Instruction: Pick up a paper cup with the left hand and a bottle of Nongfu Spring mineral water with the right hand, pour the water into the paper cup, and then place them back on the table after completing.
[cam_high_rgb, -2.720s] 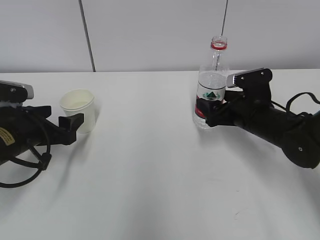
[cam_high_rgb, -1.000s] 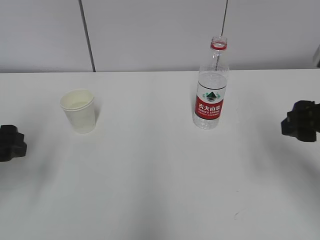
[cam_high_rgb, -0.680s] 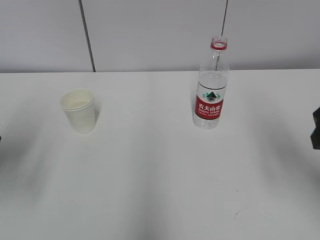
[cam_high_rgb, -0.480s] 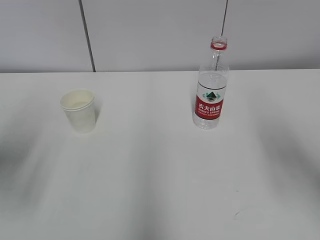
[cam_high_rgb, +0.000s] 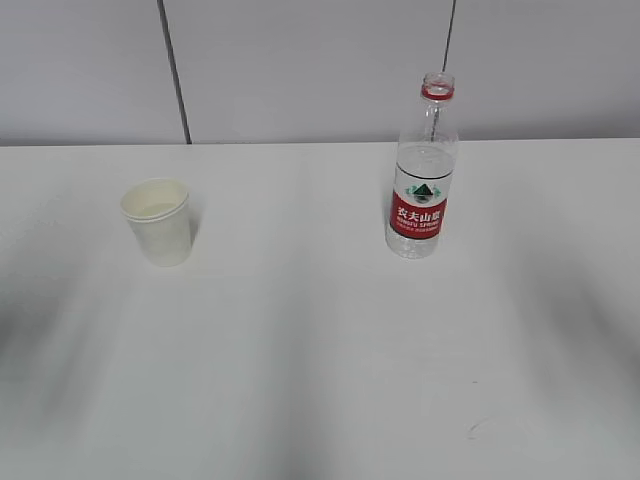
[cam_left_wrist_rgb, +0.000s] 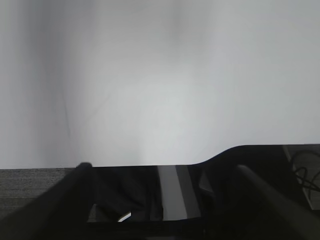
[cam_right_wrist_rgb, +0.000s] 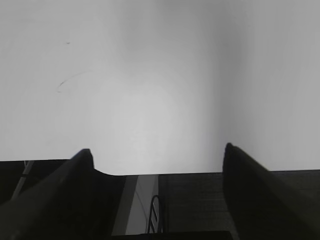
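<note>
**On the Table: Cup and Bottle Set Down, Both Arms Clear**

On the white table (cam_high_rgb: 320, 350): paper cup (cam_high_rgb: 157, 221) upright at left, bottle (cam_high_rgb: 421, 170) upright at right, well apart, nothing between them. Cap off; red neck ring visible; water (cam_high_rgb: 424, 165) up to roughly the shoulder, above the red label. Broad bare surface in front of and between both items; far edge of the tabletop meeting the grey wall just behind the bottle. Faint scuff mark (cam_high_rgb: 478, 428) near the front right.

Neither arm visible in the exterior view. Left hand (cam_left_wrist_rgb: 165, 200): seen only from its wrist camera, hanging over the near table edge with dark floor below; two dark, blurred fingers (cam_left_wrist_rgb: 55, 200) standing apart, nothing between them. Right hand (cam_right_wrist_rgb: 157, 195): likewise past the table edge, fingers (cam_right_wrist_rgb: 250, 185) spread wide, gap holding nothing; same scuff visible on the surface ahead.

Compared with an earlier frame: black gripper tips at the left and right borders of the exterior view now gone. Compared with the earliest frame: both grippers then at the cup and the bottle, now withdrawn. Cup and bottle positions unchanged.
</note>
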